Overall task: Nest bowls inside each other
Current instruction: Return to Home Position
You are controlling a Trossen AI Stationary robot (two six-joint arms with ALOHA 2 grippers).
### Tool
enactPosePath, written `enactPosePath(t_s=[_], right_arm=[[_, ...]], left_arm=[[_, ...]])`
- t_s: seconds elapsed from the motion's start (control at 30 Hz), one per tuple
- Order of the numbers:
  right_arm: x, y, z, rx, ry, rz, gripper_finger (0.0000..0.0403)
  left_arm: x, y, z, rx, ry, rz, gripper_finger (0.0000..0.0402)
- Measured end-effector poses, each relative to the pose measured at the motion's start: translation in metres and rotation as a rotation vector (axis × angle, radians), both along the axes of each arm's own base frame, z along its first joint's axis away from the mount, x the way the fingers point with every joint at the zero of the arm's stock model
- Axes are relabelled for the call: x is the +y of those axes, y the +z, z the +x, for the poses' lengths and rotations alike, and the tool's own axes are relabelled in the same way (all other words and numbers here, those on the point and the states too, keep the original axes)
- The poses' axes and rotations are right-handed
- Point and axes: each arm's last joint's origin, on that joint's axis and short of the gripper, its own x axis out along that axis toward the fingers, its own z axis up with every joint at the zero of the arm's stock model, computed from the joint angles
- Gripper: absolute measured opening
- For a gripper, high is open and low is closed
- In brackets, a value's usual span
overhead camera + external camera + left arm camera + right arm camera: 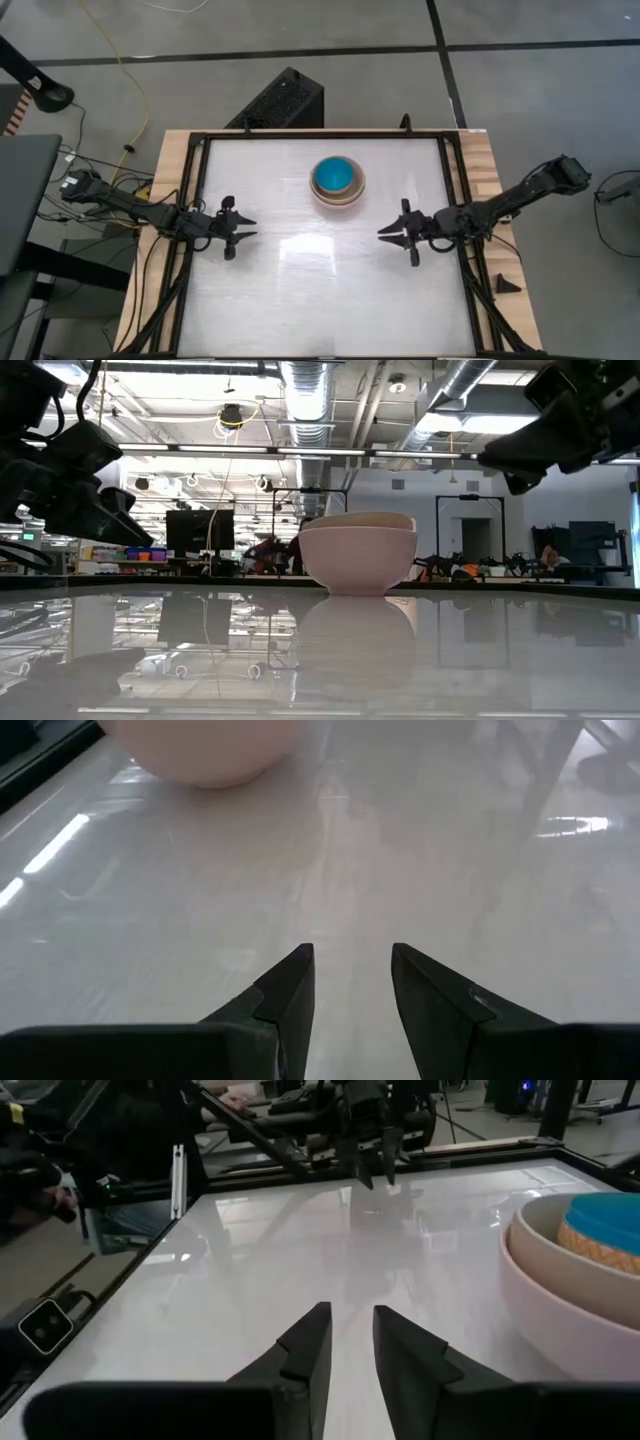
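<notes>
One stack of nested bowls (337, 181) stands on its base on the white table, toward the far edge and near the middle. The outer bowl (560, 1330) is pale pink-white. A grey-beige bowl (575, 1270) and an orange one (600, 1245) sit inside it, with a cyan-blue bowl (612, 1210) innermost. My left gripper (250, 229) hovers open at the table's left, pointing right, with nothing between its fingers. My right gripper (382, 234) hovers at the table's right, pointing left. Its fingers stand a little apart and hold nothing. The stack lies beyond both grippers.
A black frame (196, 200) rails the table's sides. A black box (280, 100) stands on the floor past the far edge. A small black wedge (508, 284) lies on the wooden strip at the right. Bare tabletop (320, 290) stretches between the grippers and the near edge.
</notes>
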Motion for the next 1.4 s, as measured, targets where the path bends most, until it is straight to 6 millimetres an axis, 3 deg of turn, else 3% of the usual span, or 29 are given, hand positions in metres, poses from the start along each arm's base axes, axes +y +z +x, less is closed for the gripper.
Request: enactPosePath(t_s=[0.5,0.77,1.07,1.4], right_arm=[[-0.01,-0.027,-0.025,-0.044,-0.005,0.012,0.0021],[-0.012,-0.022,-0.033,-0.062,-0.004,0.016,0.0038],[-0.019,-0.033,-0.044,0.055,-0.092,-0.042,0.0025],[-0.021,-0.03,-0.051,0.044,-0.096,-0.065,0.0037]], left_arm=[[0.0,0.001,0.0,-0.002,-0.001,0.001,0.0125],[0.0,0.001,0.0,-0.01,0.008,-0.022,0.0125],[0.0,0.002,0.001,-0.01,0.006,-0.018,0.0125],[0.0,0.002,0.0,-0.007,0.006,-0.016,0.0125]])
